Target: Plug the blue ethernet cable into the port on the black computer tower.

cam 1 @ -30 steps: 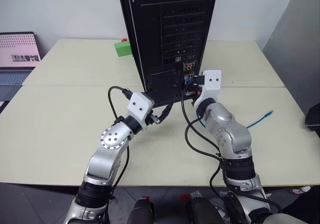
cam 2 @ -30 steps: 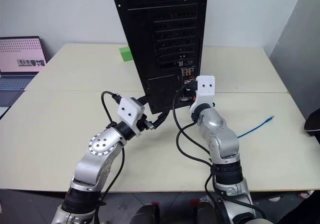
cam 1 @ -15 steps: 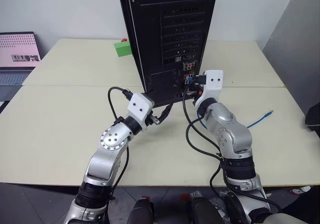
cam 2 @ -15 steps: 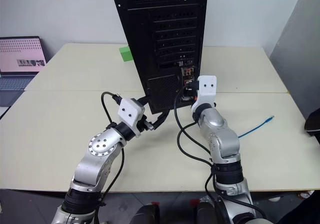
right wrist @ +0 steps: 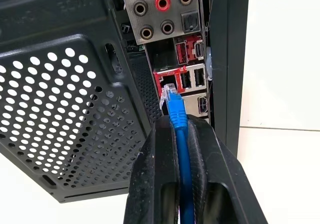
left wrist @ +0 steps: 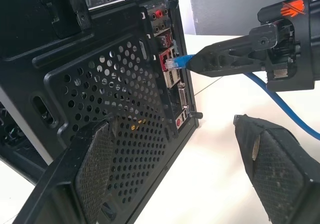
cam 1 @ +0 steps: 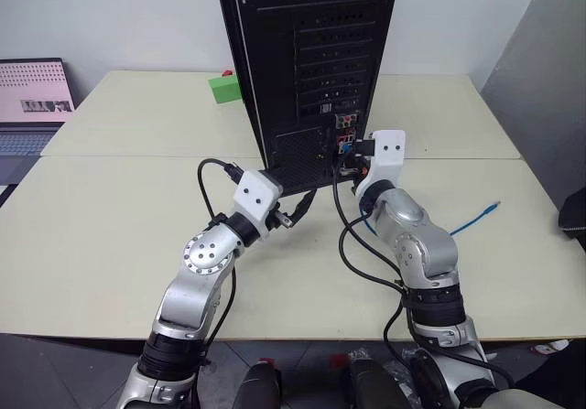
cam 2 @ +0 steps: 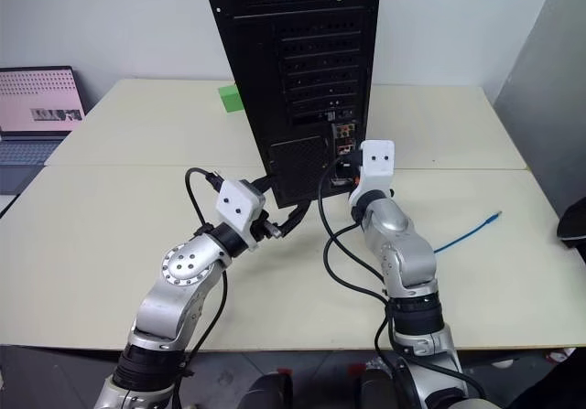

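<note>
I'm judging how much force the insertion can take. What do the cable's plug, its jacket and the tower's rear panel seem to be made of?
Plug: clear, glossy hard plastic by its see-through look.
Cable jacket: smooth blue sheath, probably soft plastic or rubber.
Tower rear panel: likely thin sheet metal painted matte black, judging by its punched round vent holes.

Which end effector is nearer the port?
Right. The right end effector holds the blue ethernet cable's plug at the port; the left end effector hovers open farther back.
</note>
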